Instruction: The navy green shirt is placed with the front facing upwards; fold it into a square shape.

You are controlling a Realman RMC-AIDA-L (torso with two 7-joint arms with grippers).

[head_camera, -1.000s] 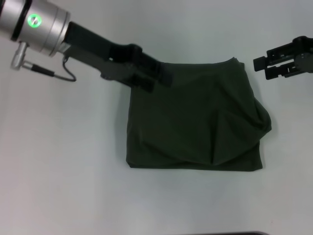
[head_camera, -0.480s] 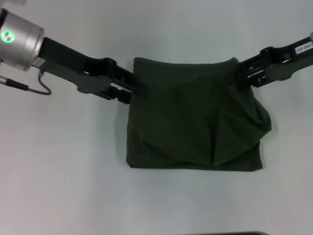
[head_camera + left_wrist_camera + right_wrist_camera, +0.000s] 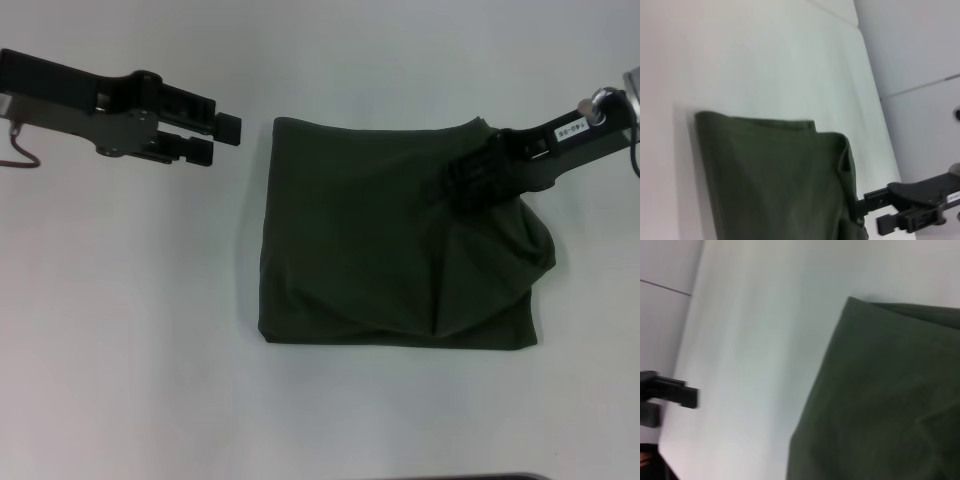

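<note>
The navy green shirt point(image 3: 380, 250) lies folded into a rough square on the white table, plain dark green side up, with a loose bulge point(image 3: 535, 245) on its right edge. My left gripper point(image 3: 220, 139) is open and hangs just left of the shirt's far left corner, clear of the cloth. My right gripper point(image 3: 462, 183) reaches in from the right over the shirt's far right part. The left wrist view shows the shirt point(image 3: 775, 175) and the right gripper point(image 3: 875, 212) with its fingers apart at the cloth's edge. The right wrist view shows the shirt point(image 3: 890, 400) and the left gripper point(image 3: 670, 397) farther off.
The white table point(image 3: 130, 330) surrounds the shirt on all sides. A dark strip point(image 3: 470, 477) shows at the near edge of the head view.
My left gripper has drawn back to the left, off the shirt's far left corner. My right gripper has come in from the right onto the shirt's far right part.
</note>
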